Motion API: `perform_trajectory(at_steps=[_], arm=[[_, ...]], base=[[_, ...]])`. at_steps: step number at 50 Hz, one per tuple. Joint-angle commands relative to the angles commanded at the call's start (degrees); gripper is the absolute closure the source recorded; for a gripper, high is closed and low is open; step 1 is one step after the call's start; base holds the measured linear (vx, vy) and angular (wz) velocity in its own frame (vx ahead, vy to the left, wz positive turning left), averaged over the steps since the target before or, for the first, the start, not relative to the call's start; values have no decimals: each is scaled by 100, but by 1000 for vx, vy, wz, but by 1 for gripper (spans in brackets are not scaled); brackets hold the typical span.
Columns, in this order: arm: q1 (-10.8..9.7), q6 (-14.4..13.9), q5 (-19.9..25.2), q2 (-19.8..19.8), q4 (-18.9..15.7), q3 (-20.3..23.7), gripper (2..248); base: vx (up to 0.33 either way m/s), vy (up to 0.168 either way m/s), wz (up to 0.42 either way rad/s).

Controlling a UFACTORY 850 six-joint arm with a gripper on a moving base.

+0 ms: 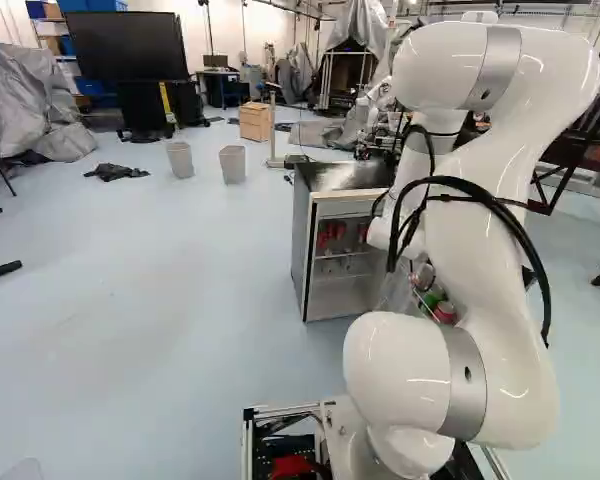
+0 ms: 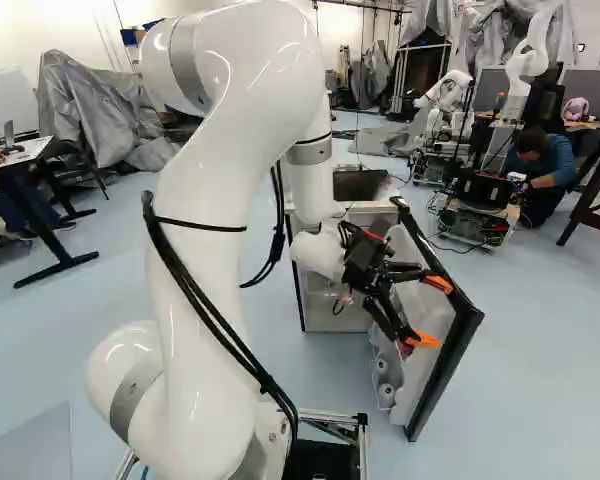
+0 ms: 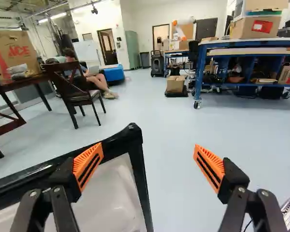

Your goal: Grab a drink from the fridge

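Observation:
My gripper [image 2: 432, 313] stands open in the right base view, over the inner side of the swung-out fridge door [image 2: 458, 345]. From the wrist view, the gripper [image 3: 148, 146] has nothing between its orange pads; one finger overlaps the door's black rim [image 3: 133, 140], while the other is out past the door's corner. The small fridge [image 1: 300, 245] stands ajar in the left base view, with red items [image 1: 330, 236] on an inside shelf. A red can [image 1: 445, 312] and other cans show beside my arm, by the door. The arm hides part of the fridge interior.
Two grey bins [image 1: 233, 164] and a wooden crate [image 1: 255, 121] stand farther back on the floor. Another robot [image 2: 445, 95] is at the back right, with a person crouching near it. The wrist view shows a wooden chair [image 3: 75, 89] and a blue workbench [image 3: 199, 72] beyond the door.

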Motion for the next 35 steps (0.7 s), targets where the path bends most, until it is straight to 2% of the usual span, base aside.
perform_trajectory(at_steps=[22,35], arm=[[-566,0,0,-341,0,-757,3],[-614,0,0,-358,-14,-794,3]], base=[[0,0,0],[0,0,0]])
